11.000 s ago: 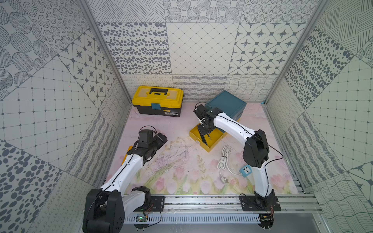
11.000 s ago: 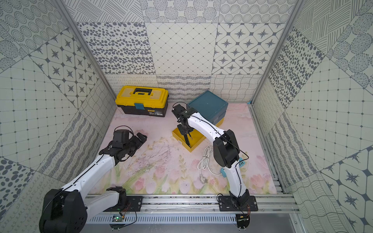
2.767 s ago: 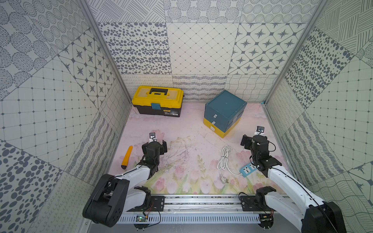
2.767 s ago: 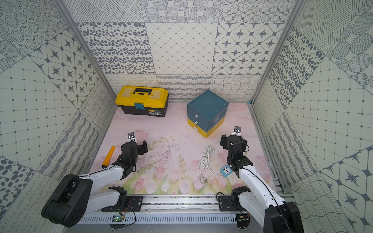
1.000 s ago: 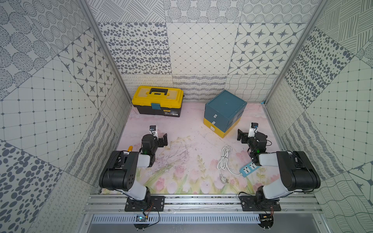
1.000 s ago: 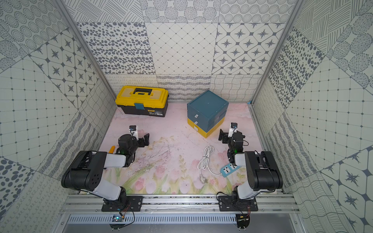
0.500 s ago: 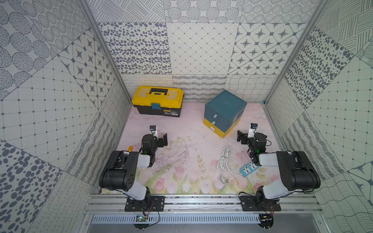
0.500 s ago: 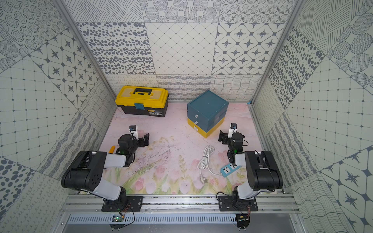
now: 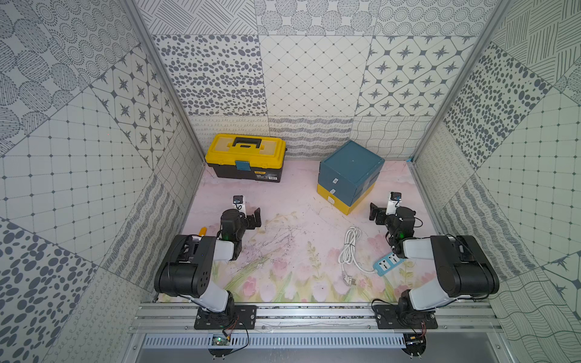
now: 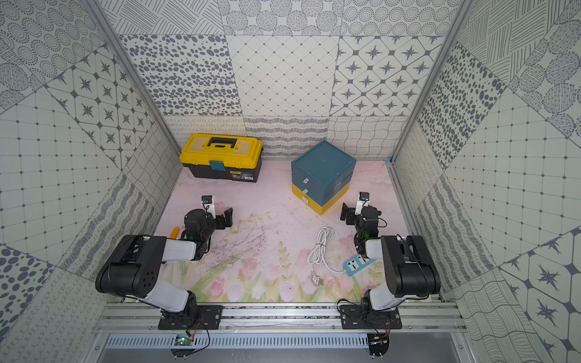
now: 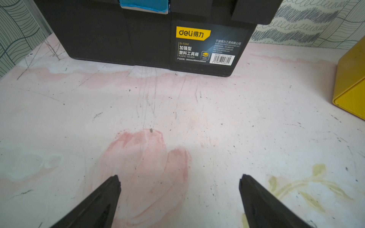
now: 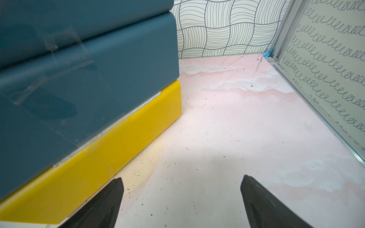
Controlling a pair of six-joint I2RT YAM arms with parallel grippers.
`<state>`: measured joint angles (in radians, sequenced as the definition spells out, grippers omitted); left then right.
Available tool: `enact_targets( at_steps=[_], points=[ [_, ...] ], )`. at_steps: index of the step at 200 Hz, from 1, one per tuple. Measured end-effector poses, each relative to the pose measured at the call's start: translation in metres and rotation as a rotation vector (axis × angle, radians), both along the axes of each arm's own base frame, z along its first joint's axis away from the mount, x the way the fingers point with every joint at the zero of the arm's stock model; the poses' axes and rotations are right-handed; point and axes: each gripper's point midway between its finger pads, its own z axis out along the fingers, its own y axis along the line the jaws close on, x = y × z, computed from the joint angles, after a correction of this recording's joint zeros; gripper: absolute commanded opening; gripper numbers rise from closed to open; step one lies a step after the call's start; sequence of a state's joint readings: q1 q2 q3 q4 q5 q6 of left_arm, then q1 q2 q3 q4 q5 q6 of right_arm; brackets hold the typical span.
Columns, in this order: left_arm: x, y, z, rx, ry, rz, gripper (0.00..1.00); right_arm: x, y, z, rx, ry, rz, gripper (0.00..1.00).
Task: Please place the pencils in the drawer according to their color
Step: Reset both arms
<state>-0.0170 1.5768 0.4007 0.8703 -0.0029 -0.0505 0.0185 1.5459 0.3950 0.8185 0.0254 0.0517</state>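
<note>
1. Pencils: none shows in any view. The worktop [image 9: 298, 201] between the two tools carries no pencil. Judgement: they are probably inside the drawer, so the sorting looks finished.
2. Drawer [image 9: 349, 176]: the chest stands just ahead of the right tool [image 9: 386, 212], on the side toward the left tool [image 9: 246, 213], near it but not touching. In both top views all three fronts sit flush, two teal above and yellow at the bottom, each with a white tab. None is pulled out.
3. Right tool [image 12: 181, 179]: the jaws are spread to full width with nothing between them. It sits low over the worktop and points past the chest's yellow corner [image 12: 167, 110].
4. Left tool [image 11: 179, 177]: the jaws are likewise spread wide and empty. The yellow-and-black toolbox [image 9: 245, 160] stands straight ahead of it, well apart.
5. Reason for the pose (judgement): both arms are folded close to their bases with empty tools, which reads as a rest position. It keeps them clear of the chest, and nothing loose remains to pick up.
6. Hidden or unclear:
   - The drawer contents cannot be seen, so sorting by colour cannot be checked.
   - The orange stick [image 9: 203, 231] beside the left arm is mostly covered by it.
   - The right wrist view shows only the chest's side wall, not its fronts.
   - The left wrist view cuts off the toolbox lid.
   - The white cable [image 9: 349, 248] and blue power strip [image 9: 388, 264] lie behind the right tool, outside its wrist view.
</note>
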Motion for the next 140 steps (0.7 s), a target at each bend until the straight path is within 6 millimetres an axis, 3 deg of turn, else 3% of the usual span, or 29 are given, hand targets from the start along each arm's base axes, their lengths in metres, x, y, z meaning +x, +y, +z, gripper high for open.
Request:
enact_targets(
  at_steps=[140],
  points=[
    [-0.0002,-0.0027,0.0,-0.006,0.0,-0.015,1.0,0.0,0.001,0.0,-0.001,0.0,0.002,0.99]
  ],
)
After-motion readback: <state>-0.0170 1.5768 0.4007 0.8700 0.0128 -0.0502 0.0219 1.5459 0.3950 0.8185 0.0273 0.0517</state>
